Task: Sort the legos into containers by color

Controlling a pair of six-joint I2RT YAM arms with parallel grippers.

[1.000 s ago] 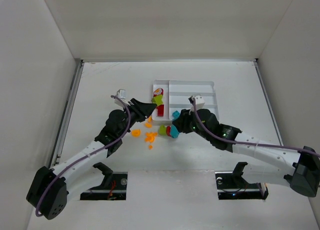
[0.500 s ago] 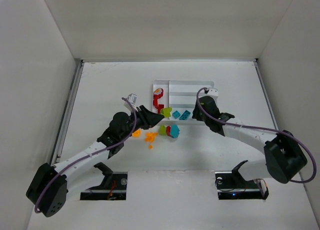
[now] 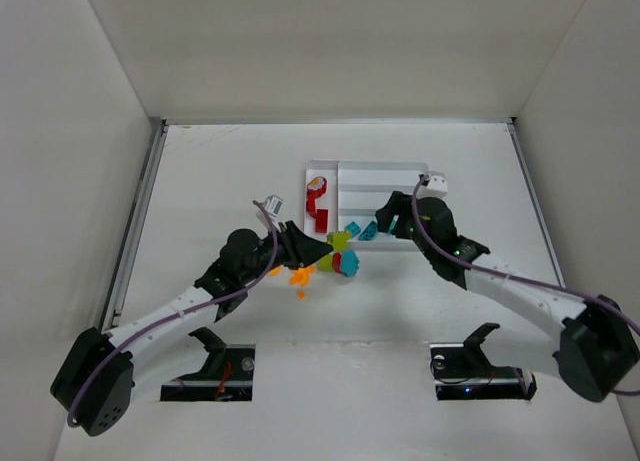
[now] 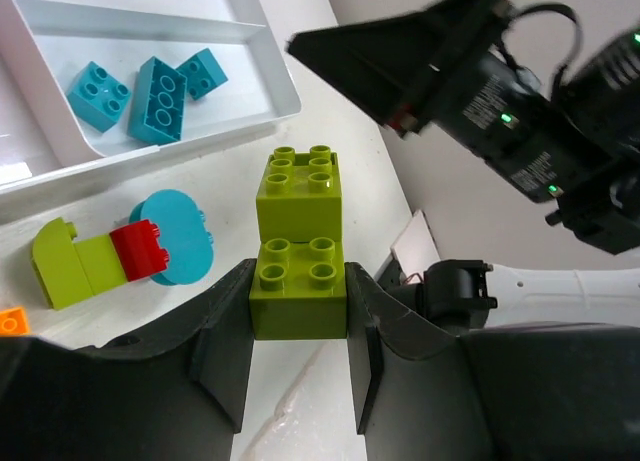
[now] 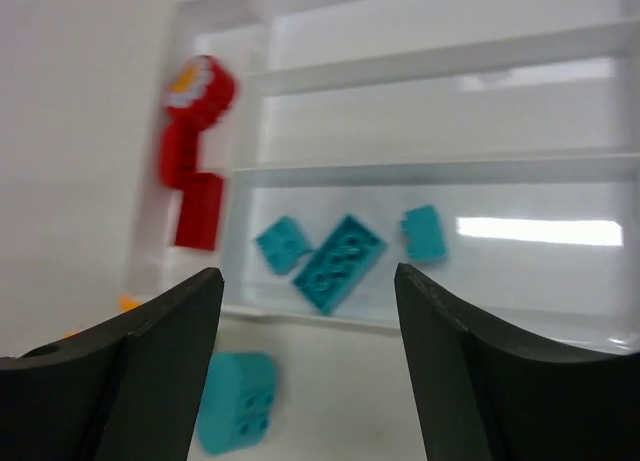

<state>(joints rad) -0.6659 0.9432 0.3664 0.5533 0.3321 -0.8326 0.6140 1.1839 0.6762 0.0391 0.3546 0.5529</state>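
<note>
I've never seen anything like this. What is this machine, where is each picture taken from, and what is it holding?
These are two robot arms bolted to a white table, sorting toy bricks by colour. The wide picture looks down from above; the other two come from cameras on each wrist. The left end effector grips a stack of lime green bricks. The right end effector is open and empty, by the white tray, where teal bricks and red pieces already lie. Orange bricks wait on the table.
</note>
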